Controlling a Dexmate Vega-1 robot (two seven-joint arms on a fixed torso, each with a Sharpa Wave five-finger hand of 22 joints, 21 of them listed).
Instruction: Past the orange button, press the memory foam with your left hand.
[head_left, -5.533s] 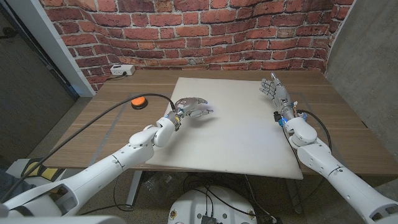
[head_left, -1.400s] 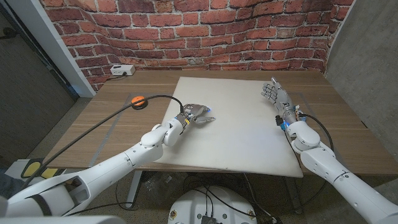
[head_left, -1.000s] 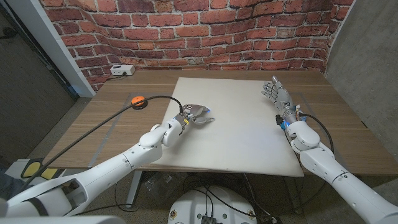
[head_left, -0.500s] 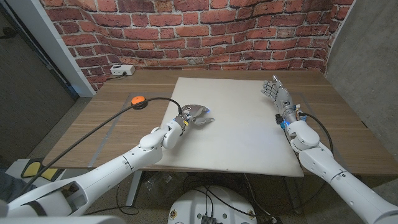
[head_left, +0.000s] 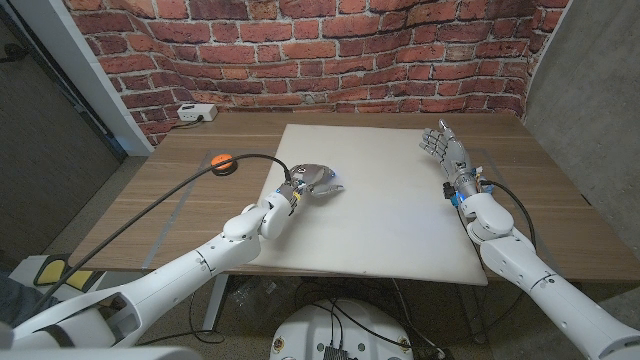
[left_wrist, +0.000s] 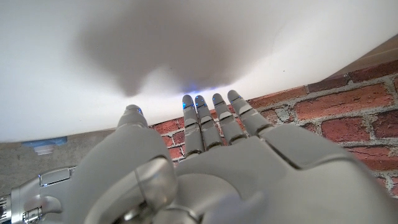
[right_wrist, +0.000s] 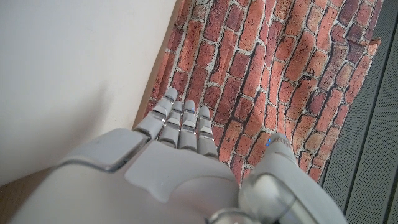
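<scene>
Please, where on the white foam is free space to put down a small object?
The memory foam is bare across its middle and near part, between the left hand and the right hand. Only its left edge and its far right corner are occupied, each by a hand.

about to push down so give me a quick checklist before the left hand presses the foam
1. Left hand over the foam: ok, above its left part.
2. Left hand past the orange button: ok, button sits on the table to its left.
3. Left hand holds nothing: ok, fingers extended, nothing between them.
4. Contact with the foam: cannot tell, fingertips close, shadow beneath.
5. Right hand out of the way: ok, upright at the foam's right edge.
6. Cable clear of the foam: ok.
</scene>
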